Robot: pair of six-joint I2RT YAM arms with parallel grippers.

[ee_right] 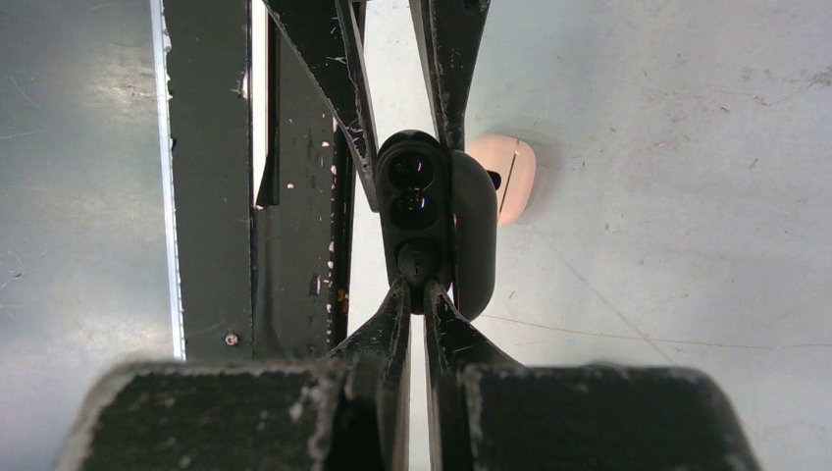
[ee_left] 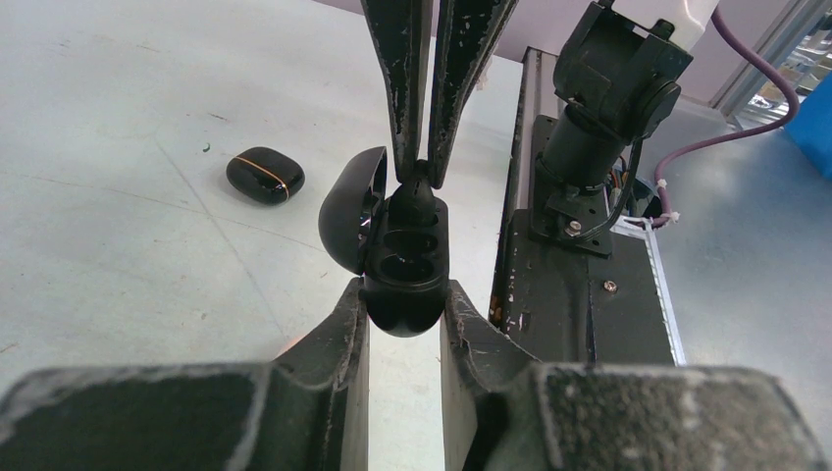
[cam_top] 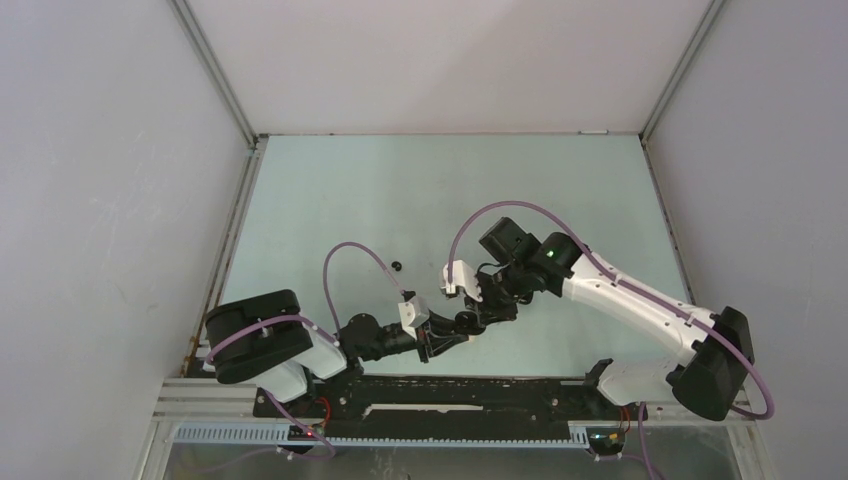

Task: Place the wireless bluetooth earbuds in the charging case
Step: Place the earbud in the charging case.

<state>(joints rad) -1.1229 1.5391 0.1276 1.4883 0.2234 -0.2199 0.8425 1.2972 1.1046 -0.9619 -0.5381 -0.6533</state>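
Observation:
A black charging case [ee_left: 404, 294] hangs above the table with my left gripper [ee_left: 404, 299] shut on its rounded end. Its lid [ee_left: 348, 211] stands open to the side, and two dark wells [ee_right: 412, 188] show empty. My right gripper [ee_right: 422, 285] is shut on a small black earbud [ee_right: 420, 257], which it holds against the case's open face at the end nearest its fingertips [ee_left: 404, 118]. In the top view the two grippers meet near the table's front middle, left gripper [cam_top: 455, 332] and right gripper [cam_top: 487, 308]. A tiny black earbud-like piece [cam_top: 396, 266] lies alone on the table.
A closed black case with a gold band [ee_left: 265, 175] lies on the table beyond the held case. A closed cream case [ee_right: 507, 177] lies behind it in the right wrist view. The black base rail [cam_top: 450, 395] and the right arm's mount [ee_left: 589, 167] stand close by.

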